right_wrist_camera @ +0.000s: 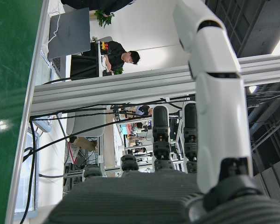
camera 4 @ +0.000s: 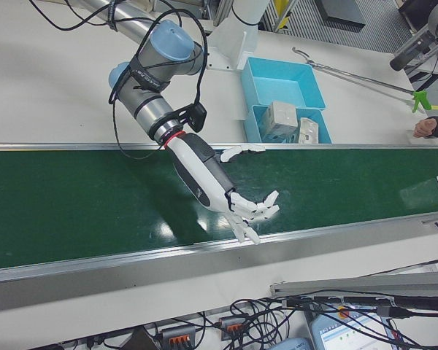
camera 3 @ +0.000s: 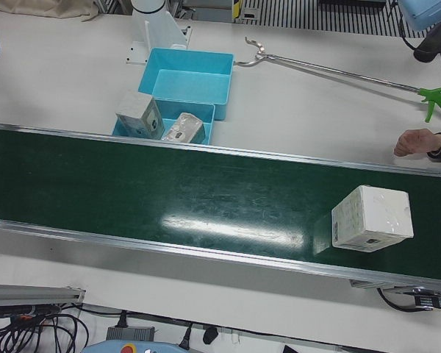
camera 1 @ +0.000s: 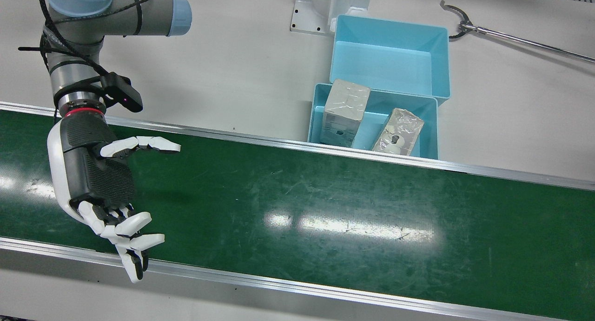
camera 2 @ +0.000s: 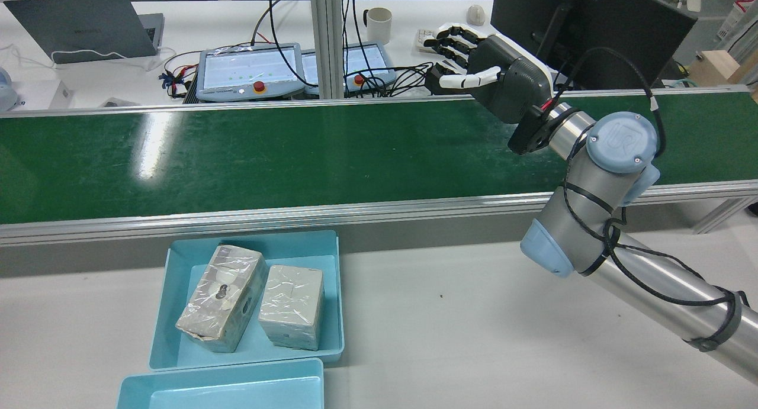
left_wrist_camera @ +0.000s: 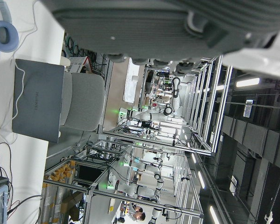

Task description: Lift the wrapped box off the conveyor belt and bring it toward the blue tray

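One wrapped box (camera 3: 372,218) near belt's (camera 3: 169,198) front edge, right hand (camera 1: 100,181) spread, empty, well apart.

The belt (camera 1: 325,205) is glossy, scuffed green between brushed metal rails (camera 1: 297,147); trays (camera 1: 390,56) are smooth blue plastic; boxes (camera 2: 222,296) wear crinkled shiny clear film.

Silver arm (camera 1: 74,75), blue caps, black-white robot hand (camera 1: 100,181)
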Robot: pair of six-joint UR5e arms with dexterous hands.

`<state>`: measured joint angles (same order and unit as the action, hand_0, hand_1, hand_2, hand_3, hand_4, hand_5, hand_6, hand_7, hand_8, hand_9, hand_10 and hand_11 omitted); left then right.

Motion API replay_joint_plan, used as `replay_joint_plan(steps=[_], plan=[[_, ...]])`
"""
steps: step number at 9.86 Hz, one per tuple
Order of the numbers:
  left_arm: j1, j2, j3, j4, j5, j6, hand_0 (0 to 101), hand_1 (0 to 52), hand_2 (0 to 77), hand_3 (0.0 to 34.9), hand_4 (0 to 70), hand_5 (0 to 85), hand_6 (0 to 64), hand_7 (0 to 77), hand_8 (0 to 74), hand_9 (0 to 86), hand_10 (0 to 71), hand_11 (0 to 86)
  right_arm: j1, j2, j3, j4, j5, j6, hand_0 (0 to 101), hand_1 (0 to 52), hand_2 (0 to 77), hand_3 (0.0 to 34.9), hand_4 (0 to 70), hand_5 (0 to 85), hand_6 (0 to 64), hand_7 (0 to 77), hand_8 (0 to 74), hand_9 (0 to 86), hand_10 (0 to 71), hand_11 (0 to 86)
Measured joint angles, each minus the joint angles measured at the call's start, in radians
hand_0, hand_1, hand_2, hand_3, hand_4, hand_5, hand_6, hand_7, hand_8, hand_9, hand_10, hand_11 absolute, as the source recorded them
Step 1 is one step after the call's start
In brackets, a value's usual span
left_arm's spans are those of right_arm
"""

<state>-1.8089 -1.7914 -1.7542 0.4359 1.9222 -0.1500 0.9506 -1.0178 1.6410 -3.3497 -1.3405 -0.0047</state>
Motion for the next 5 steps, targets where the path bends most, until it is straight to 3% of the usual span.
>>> replay_joint_plan(steps=[2,5], plan=[[0.000,0.000,0.000,0.000,0.000,0.000,0,0.0,0.5,0.0,0.0,1.1,0.5,0.0,0.0,0.0,0.0,0.0,0.001,-0.001,-0.003,0.001,0.001,0.001,51,18.0,20.2,17.5,18.0,40.4,8.7,31.1,2.2,6.0,0.5,1.6],[0.000,0.000,0.000,0.000,0.000,0.000,0,0.0,0.5,0.0,0.0,1.1,0.5,0.0,0.0,0.0,0.5,0.0,0.008,-0.002,-0.004,0.002,0.001,0.002,51,18.0,20.7,17.4,18.5,40.4,8.7,31.1,2.2,9.3,0.0,1.6]])
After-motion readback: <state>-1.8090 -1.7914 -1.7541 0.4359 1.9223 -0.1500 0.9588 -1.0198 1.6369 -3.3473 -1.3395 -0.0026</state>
